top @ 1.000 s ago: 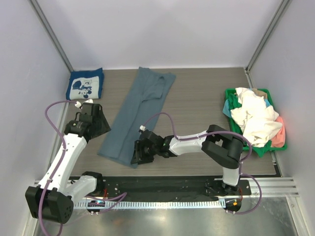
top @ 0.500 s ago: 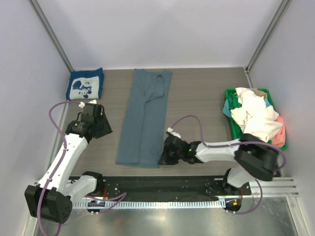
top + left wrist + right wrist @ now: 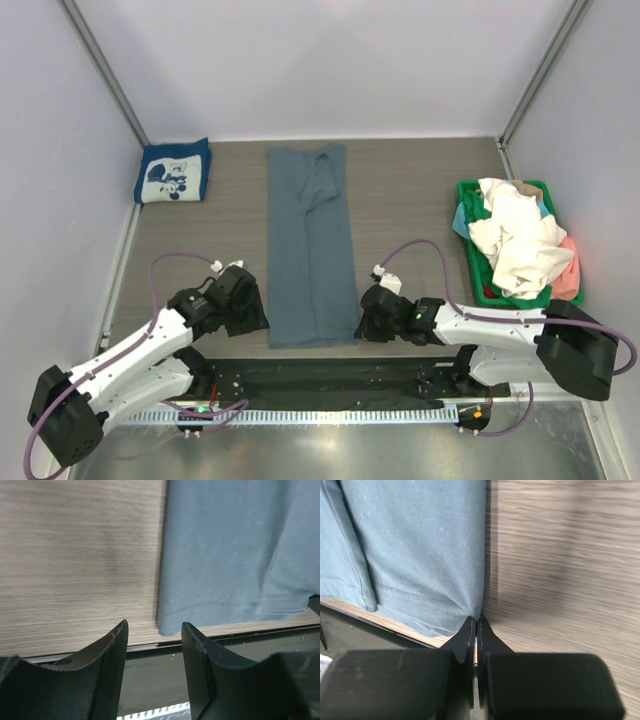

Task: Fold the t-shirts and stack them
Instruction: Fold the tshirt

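Note:
A slate-blue t-shirt (image 3: 310, 250) lies in a long narrow strip down the middle of the table. It also shows in the left wrist view (image 3: 230, 555) and the right wrist view (image 3: 420, 545). My right gripper (image 3: 360, 325) is shut at the shirt's near right corner, its tips (image 3: 476, 622) pinching the side edge by the hem. My left gripper (image 3: 257, 317) is open and empty, its tips (image 3: 154, 630) just short of the shirt's near left corner. A folded navy t-shirt (image 3: 172, 172) with a white cartoon print lies at the far left.
A green basket (image 3: 465, 187) at the right holds a heap of white, cream, pink and teal t-shirts (image 3: 520, 240). A black strip (image 3: 330, 365) runs along the table's near edge, just below the shirt's hem.
My right gripper has pulled the shirt's near end to the right, so the strip now lies straight. My left arm has come down from the left middle to the shirt's near left corner.

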You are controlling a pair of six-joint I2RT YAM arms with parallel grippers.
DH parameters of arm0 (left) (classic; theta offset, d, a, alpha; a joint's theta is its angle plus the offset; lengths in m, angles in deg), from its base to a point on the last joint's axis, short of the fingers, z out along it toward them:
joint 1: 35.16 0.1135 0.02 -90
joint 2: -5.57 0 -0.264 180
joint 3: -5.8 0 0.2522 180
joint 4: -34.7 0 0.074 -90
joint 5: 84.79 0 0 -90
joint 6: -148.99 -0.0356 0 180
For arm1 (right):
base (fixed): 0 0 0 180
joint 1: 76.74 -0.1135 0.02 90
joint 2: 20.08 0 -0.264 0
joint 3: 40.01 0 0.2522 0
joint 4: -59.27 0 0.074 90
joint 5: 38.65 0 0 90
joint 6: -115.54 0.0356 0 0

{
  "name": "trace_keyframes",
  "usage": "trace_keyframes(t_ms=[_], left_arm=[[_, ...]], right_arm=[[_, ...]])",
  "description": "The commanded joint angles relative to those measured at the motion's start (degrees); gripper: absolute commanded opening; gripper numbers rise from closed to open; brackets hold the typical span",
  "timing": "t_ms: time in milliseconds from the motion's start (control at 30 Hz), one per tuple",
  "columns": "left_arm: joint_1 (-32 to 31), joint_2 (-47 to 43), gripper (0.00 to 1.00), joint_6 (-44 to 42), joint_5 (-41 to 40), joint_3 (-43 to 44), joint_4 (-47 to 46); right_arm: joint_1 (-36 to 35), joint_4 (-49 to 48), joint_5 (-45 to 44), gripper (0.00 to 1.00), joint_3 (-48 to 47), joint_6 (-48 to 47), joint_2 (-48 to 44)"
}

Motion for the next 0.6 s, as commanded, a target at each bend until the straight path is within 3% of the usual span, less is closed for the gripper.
trace_keyframes(t_ms=[0, 167, 400, 567], left_arm=[[-1.6, -1.51, 0.49, 6.59, 1.44, -2.23, -4.56], [-2.92, -0.54, 0.49, 11.24, 6.98, -7.59, -14.74], [-7.48, 2.62, 0.47, 14.85, 4.97, -9.01, -17.31], [-10.74, 5.52, 0.33, 16.87, 3.38, -9.18, -19.5]], right_arm=[[-0.22, 5.16, -3.76, 0.01, 2.56, 1.53, -3.66], [-0.22, 4.02, -4.37, 0.01, 3.45, 1.37, -3.76], [-0.13, 1.82, -3.67, 0.01, 4.68, 1.63, -3.14], [-0.22, 1.65, -3.5, 0.01, 5.12, 1.45, -3.23]])
